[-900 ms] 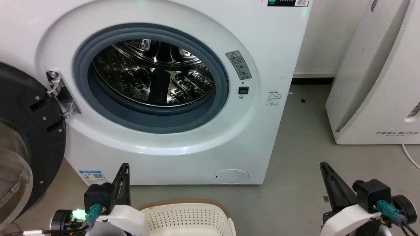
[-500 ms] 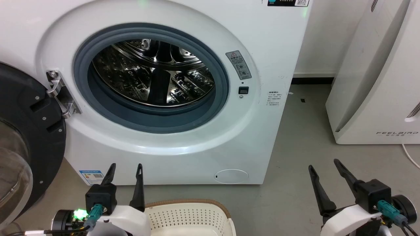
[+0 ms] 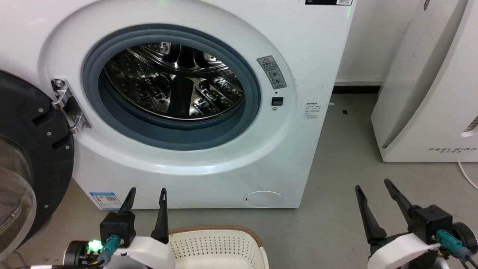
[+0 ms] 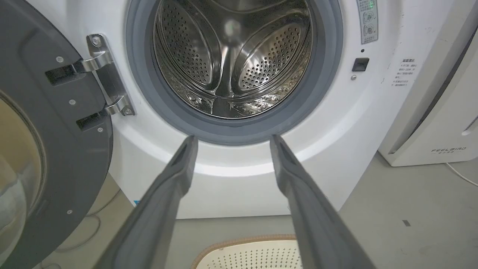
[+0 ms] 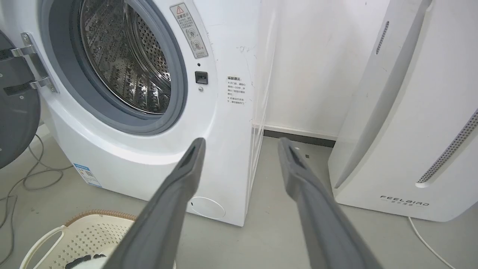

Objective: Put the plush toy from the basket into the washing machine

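— So, what are your grippers doing right now?

— I am holding my left gripper [image 3: 148,191] low, its two long dark fingers spread apart with nothing between them, the tips pointing up at the front of the large white front-loading washing machine [image 3: 310,48]. My right gripper [image 3: 372,185] is hovering over the bare grey concrete floor [image 3: 336,168], likewise parted and carrying nothing.

— And where is the toy lying?

— The fluffy black-and-white panda plush toy [image 5: 86,259] is lying inside the cream perforated plastic basket with the brown woven-look rim [image 3: 213,228]. I am seeing just a scrap of black and white fur at the bottom edge of my right wrist view, partly hidden behind my own finger. The basket is sitting on the floor just in front of the washer, close beside my left gripper, on its right.

— Is the machine standing open?

— Yes. Its dark round door [image 3: 33,149] is hanging swung wide to the left on a shiny metal hinge [image 3: 69,112]. The grey rubber gasket [image 3: 171,140] is ringing a shiny perforated steel drum [image 3: 149,86] that is reflecting the light. The white slanted unit lettered FEELBIRD [image 3: 429,93] is standing to the washer's right, at the floor's back edge by the wall, with a strip of floor between them.
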Available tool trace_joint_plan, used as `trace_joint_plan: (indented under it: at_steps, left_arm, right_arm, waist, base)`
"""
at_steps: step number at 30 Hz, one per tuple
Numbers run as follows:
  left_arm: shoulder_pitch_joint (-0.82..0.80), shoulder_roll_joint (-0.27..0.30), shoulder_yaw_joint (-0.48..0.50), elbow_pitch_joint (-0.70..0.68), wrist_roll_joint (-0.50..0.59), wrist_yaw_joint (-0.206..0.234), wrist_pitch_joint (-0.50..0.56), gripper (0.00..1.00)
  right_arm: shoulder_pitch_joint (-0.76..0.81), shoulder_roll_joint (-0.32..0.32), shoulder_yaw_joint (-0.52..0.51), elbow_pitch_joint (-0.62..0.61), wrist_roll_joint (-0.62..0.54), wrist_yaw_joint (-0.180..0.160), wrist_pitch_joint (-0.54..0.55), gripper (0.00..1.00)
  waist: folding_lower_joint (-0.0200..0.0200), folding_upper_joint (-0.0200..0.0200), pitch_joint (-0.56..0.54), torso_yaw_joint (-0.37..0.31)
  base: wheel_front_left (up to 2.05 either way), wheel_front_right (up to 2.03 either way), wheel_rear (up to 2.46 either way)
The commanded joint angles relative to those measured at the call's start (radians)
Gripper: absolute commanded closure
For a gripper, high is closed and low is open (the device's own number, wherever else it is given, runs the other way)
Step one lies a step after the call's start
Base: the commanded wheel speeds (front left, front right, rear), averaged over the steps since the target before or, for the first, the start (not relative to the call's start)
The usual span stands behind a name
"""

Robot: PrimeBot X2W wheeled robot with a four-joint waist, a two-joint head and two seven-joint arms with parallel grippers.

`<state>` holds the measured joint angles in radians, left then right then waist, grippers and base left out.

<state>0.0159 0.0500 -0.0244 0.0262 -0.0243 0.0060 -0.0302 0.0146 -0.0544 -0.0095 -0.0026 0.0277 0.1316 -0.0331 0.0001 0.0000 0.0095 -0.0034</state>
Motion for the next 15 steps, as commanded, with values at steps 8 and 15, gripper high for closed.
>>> trace_joint_plan:
  at_steps: [8,15]
  left_arm:
    - [-0.009,0.000,-0.016,0.030,-0.018,-0.007,-0.026,0.00]
    - [-0.026,0.001,-0.030,0.079,-0.022,-0.016,-0.041,0.00]
  right_arm:
    - [-0.006,0.001,-0.003,-0.012,0.013,0.000,-0.024,0.00]
    - [-0.013,0.001,-0.006,-0.020,0.022,0.000,-0.039,0.00]
  waist:
    - [0.0000,0.0000,0.016,-0.006]
    - [0.0000,0.0000,0.042,-0.011]
  base:
    - [0.00,0.00,0.00]
    - [0.00,0.00,0.00]
